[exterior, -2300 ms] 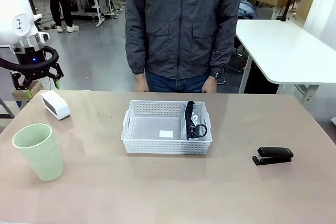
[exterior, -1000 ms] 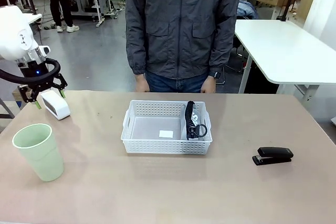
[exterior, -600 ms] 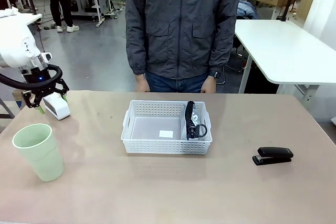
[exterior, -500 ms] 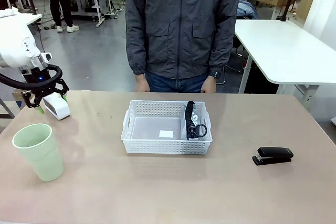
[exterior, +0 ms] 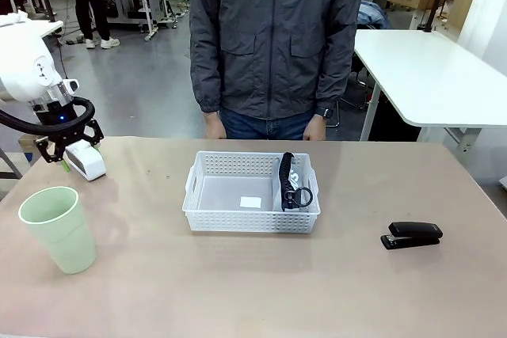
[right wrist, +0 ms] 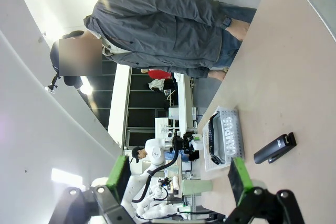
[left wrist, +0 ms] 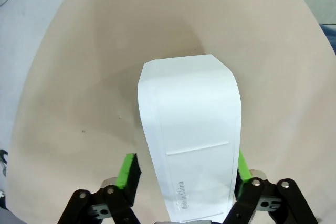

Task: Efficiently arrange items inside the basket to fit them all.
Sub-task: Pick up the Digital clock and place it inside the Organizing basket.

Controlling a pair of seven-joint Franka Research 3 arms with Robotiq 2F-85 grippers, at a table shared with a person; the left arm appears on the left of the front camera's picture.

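Dropped from its hover, my left gripper (exterior: 70,149) is now closing on the white block (exterior: 85,161) at the table's ten o'clock, presumably bound for the central basket (exterior: 249,223), whose pouch (exterior: 293,184) stands edgewise at three o'clock, seemingly saving floor; my right gripper (right wrist: 178,177) gapes empty.

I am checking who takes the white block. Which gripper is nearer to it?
Left. The left gripper is closing on the white block, pads on its two sides; the right gripper stands open far off, past the basket and stapler.
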